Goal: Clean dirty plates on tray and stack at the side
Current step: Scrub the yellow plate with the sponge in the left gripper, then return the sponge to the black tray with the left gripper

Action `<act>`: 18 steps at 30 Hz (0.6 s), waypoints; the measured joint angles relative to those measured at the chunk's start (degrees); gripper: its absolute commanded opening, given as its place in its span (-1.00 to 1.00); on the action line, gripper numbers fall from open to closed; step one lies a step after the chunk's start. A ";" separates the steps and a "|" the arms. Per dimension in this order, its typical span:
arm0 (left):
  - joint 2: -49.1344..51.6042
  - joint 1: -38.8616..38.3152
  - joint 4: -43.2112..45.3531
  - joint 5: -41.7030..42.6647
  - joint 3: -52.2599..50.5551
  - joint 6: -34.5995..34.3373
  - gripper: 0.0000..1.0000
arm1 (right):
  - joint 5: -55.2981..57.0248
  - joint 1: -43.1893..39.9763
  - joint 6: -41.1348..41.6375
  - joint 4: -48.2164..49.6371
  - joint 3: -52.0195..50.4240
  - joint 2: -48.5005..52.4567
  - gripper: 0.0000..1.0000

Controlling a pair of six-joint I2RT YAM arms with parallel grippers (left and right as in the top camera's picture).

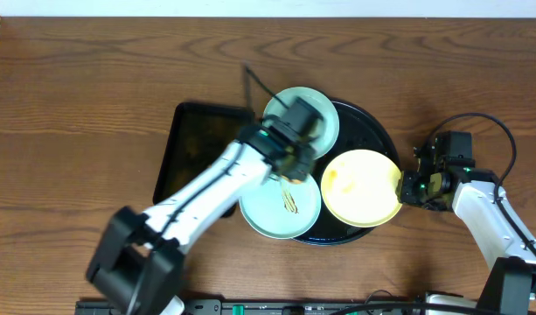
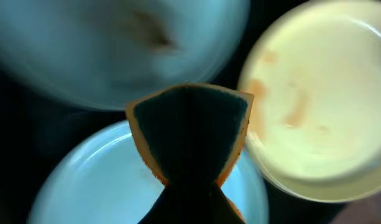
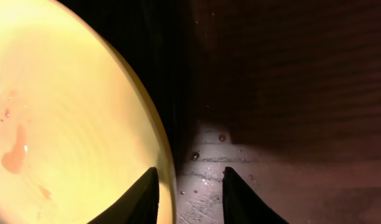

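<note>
Probably stiff, light and slippery, the yellow plate (image 1: 362,186) lay on the tray's (image 1: 370,129) right side, 2 mint plates (image 1: 274,214) on its left; the rim looked the best hold, and the right gripper (image 3: 189,175) held its fingers apart astride it. The left gripper (image 1: 291,166) clamped a sponge (image 2: 189,130) above the tray.

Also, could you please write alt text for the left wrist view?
A folded orange sponge with a dark scouring face, pinched in the left pincer, hangs over three plates on a black tray: a blurred mint-green plate, a sharper mint-green plate and a yellow plate with orange-brown smears.
</note>
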 measured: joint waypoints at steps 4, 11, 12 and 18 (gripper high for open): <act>-3.74 6.71 -3.19 -1.22 0.00 0.00 -0.83 | -0.57 0.00 0.02 0.17 -0.02 0.02 -0.41; -6.16 18.84 -8.52 -1.99 0.00 0.00 -0.84 | -1.07 0.00 0.02 0.81 -0.46 0.07 -0.53; -6.16 21.29 -9.38 -2.29 0.00 0.00 -0.84 | -1.14 0.00 0.20 1.44 -1.01 0.07 -0.58; -6.16 27.10 -11.08 -2.60 0.00 0.00 -0.84 | -3.21 0.13 1.29 4.39 -2.23 -0.07 -0.98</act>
